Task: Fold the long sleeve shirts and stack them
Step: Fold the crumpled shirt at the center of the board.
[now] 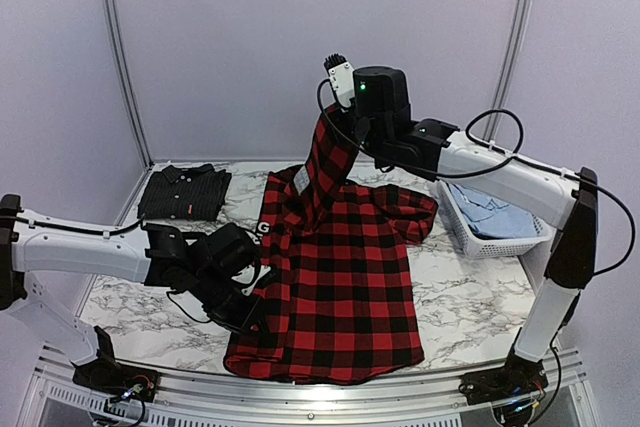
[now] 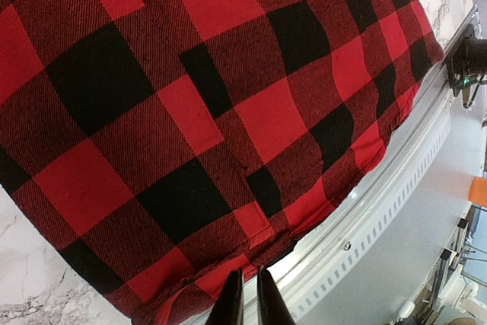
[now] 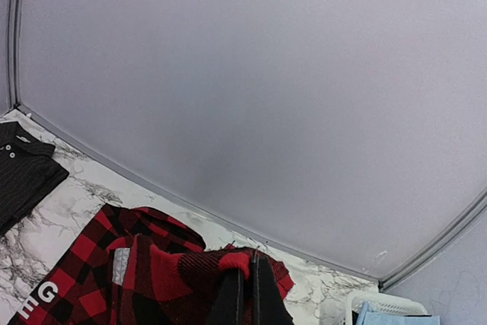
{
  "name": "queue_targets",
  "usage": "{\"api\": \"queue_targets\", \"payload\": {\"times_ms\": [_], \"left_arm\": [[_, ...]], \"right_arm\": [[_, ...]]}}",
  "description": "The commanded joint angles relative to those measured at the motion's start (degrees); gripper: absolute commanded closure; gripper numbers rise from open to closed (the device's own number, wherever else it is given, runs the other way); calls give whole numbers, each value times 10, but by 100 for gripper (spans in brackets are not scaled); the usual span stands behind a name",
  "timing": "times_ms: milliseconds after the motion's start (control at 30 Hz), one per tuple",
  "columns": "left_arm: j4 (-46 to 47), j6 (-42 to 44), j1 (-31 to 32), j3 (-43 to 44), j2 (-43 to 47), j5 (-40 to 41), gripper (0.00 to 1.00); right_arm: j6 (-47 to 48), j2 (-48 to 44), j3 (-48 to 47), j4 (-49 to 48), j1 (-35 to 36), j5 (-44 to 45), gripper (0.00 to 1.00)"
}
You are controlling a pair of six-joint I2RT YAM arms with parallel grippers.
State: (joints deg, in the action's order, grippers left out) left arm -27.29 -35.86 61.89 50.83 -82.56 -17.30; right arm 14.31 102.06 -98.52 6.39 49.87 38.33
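Now my right claw (image 3: 245, 275) holds up a pinched sleeve of the plaid shirt (image 1: 345, 277); my left claw (image 2: 245, 279) hovers empty near its edge.

**Plaid shirt** (image 1: 340, 277): red-and-black buffalo check. A diagonal twill weave shows in the squares just ahead of the left tool (image 2: 246, 283), whose fingers are black. The cloth at the tips of the right tool (image 3: 246, 279) is red.

**Lettering** (image 1: 263, 228): white block capitals on a black patch, left of the right tool.

**Label** (image 3: 120, 264): pale grey, also left of the right tool.

**Charcoal shirt** (image 1: 185, 192): dark charcoal with faint pale pinstripes and white buttons, far left of the right tool.

**Desk** (image 1: 150, 317): white marble with grey veining.

**Basket** (image 1: 462, 227): white, to the right of the right tool.

**Blue garment** (image 1: 495, 215): pale blue, inside the basket.
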Motion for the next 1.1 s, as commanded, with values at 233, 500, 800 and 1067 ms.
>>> {"api": "queue_targets", "payload": {"times_ms": [233,500,800,1067], "left_arm": [[28,-4,2,-16,0,5,90],[39,-8,2,-30,-3,-2,91],[43,-14,2,-39,2,-2,91],[43,-11,-3,-23,5,2,90]], "right_arm": [[54,29,-58,-20,-60,28,100],[67,59,-91,-21,-79,23,100],[70,63,-85,-17,-86,30,100],[45,-22,49,7,-38,-116,100]]}}
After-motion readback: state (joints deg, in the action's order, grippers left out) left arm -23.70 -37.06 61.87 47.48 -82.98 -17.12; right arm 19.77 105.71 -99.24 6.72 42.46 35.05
